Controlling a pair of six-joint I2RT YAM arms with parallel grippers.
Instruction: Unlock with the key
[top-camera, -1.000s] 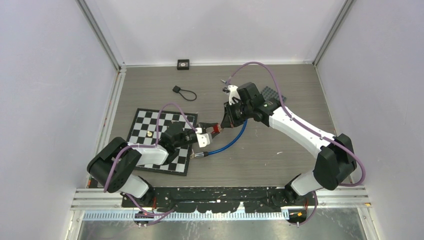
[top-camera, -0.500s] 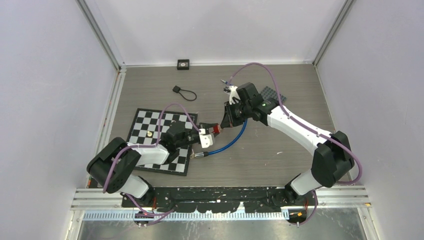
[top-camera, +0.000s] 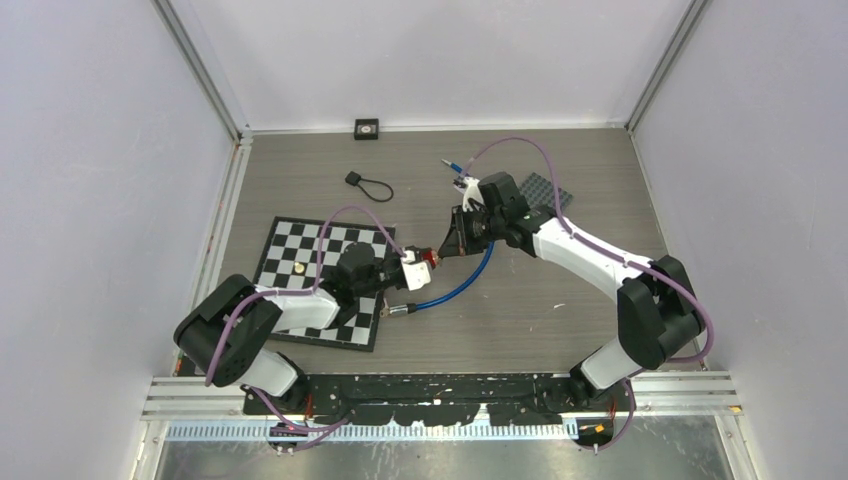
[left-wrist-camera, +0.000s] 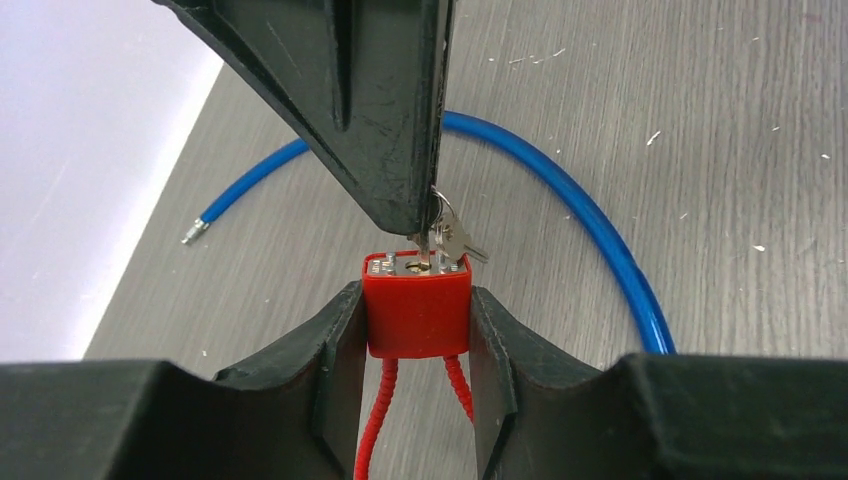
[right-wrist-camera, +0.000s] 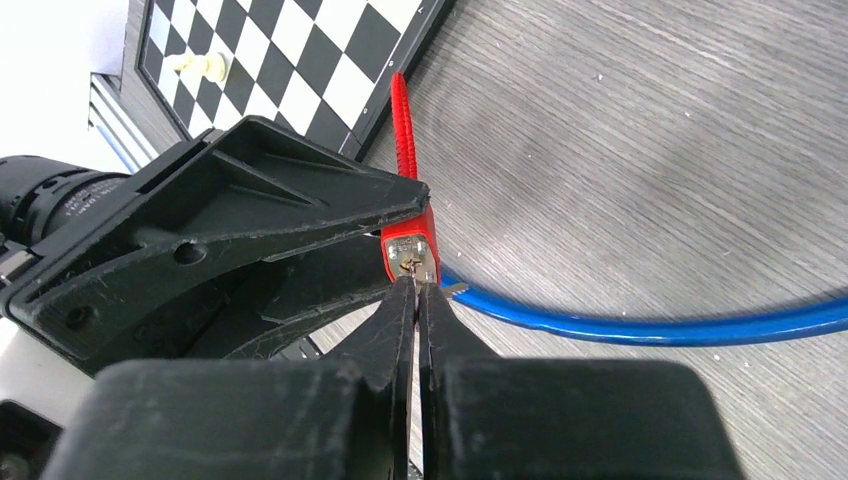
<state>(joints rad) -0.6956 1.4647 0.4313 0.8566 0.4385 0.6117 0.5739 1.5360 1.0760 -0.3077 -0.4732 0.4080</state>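
While L fingers clamp boxy red padlock, R fingers pinched on thin metal key.

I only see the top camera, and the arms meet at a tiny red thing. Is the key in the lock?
Observer: In the left wrist view, the key goes into the top of the red padlock.
Operator: Who holds the lock?
Observer: The left end effector clamps its two sides.
Operator: And the key?
Observer: The right end effector is shut on it, and a spare key dangles beside it.
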